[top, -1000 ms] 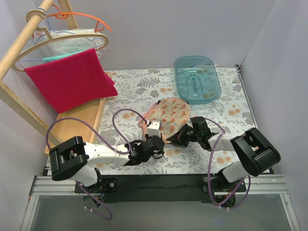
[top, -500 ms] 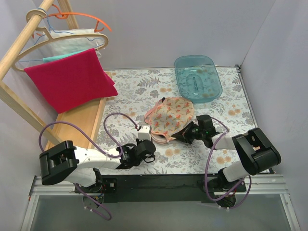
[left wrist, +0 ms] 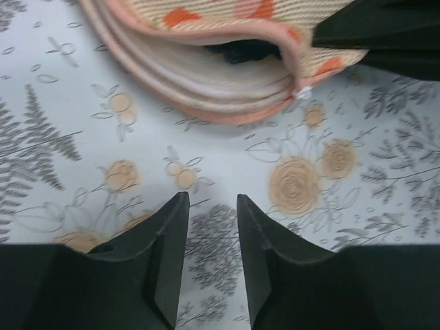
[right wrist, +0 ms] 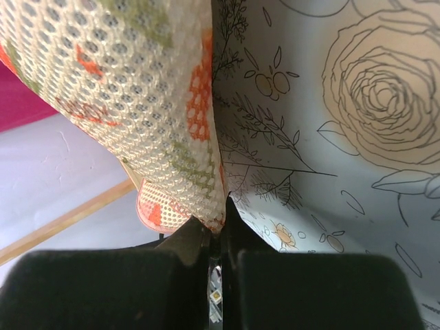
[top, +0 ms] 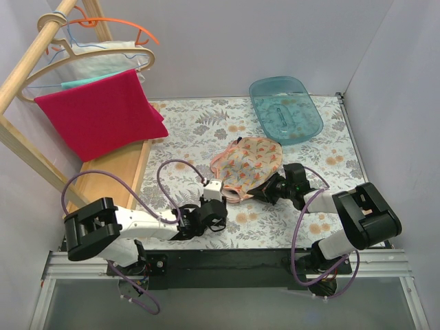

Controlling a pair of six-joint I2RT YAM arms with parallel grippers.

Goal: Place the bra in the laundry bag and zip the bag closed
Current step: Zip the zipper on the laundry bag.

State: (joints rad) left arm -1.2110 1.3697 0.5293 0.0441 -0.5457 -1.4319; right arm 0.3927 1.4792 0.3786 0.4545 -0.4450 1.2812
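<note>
The peach floral laundry bag [top: 249, 159] lies on the table's middle. In the left wrist view the bag [left wrist: 206, 65] has its edge parted, with a bit of the dark navy bra [left wrist: 244, 49] showing inside and a small white zipper pull [left wrist: 300, 91] at its right end. My left gripper [top: 218, 214] [left wrist: 210, 206] is open and empty, low over the cloth just in front of the bag. My right gripper [top: 267, 188] [right wrist: 216, 225] is shut on the bag's near right edge [right wrist: 144, 89]; it shows as a dark shape in the left wrist view [left wrist: 385, 31].
A translucent teal tub [top: 285, 110] stands at the back right. A red towel [top: 100, 113] hangs on a wooden rack at the left, above a wooden board [top: 113, 175]. Hangers sit on the rail above. Grey walls close in the left, back and right.
My right gripper has drawn the bag a little to the right and back. My left gripper has come off the bag's near edge and pulled back toward me, now open.
</note>
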